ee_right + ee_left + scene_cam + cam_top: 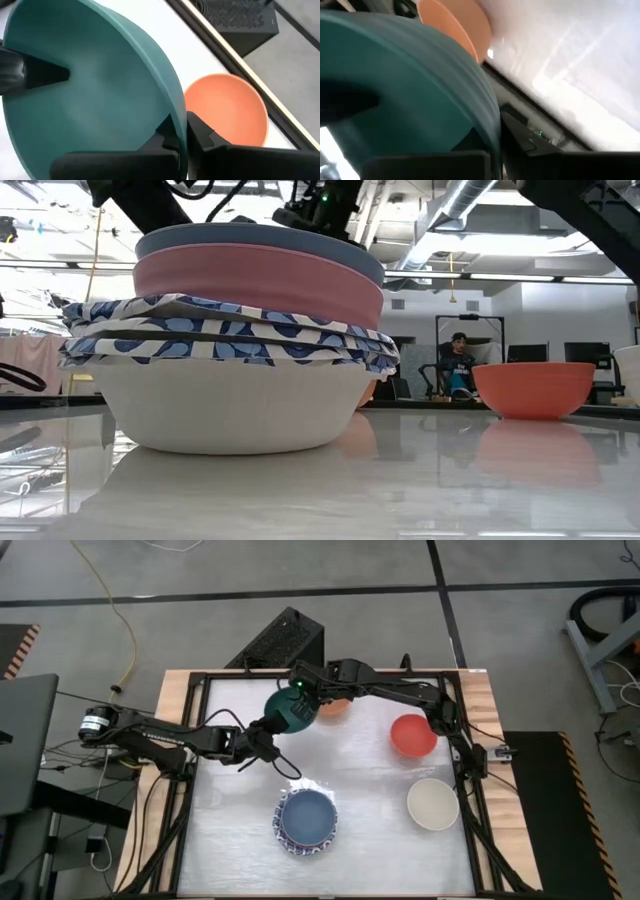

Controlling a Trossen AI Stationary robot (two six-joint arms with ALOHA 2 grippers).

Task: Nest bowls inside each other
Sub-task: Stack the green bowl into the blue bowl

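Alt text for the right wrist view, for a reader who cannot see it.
The right gripper is shut on the rim of a tilted teal bowl, while the left gripper's finger pinches the opposite rim. An orange bowl sits just beyond on the white table.

Light: bright, even, from ceiling strip lamps (520, 277) at 2 o'clock in the low view.
Glare: glossy white tabletop (360, 765) mirrors the lamps.
Blur: plain teal round bowl (410, 85) smeared in the left wrist view.
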